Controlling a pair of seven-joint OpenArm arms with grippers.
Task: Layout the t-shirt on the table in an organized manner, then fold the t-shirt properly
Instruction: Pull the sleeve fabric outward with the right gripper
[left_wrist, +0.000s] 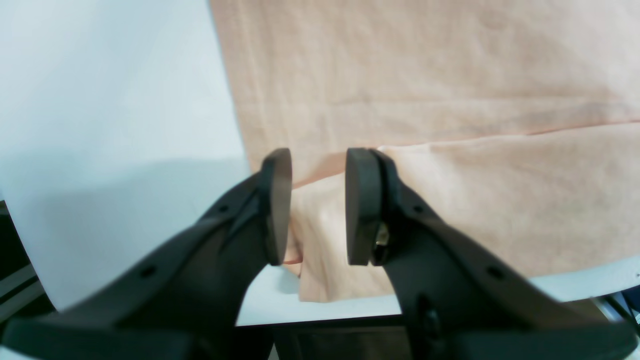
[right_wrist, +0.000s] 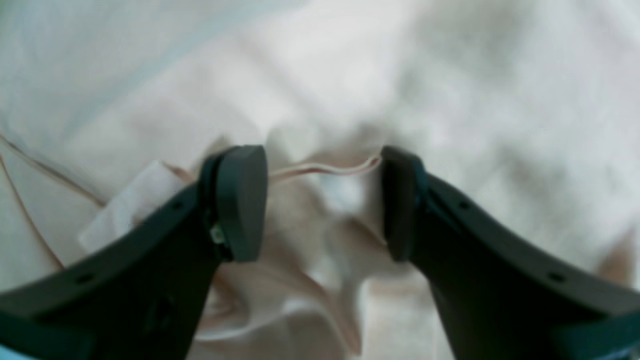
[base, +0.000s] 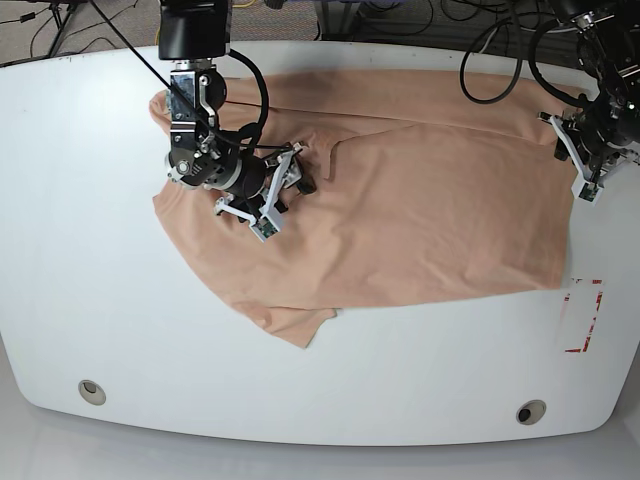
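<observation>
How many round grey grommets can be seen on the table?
2. One grommet is near the front left corner of the table; the other grommet is near the front right corner. The t-shirt could hide more.

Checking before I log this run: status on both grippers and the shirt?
Left gripper partly open above the t-shirt hem corner, not clamped. Right gripper open over bunched collar area. Shirt spread on the table, one sleeve folded. Nothing in the way.
</observation>
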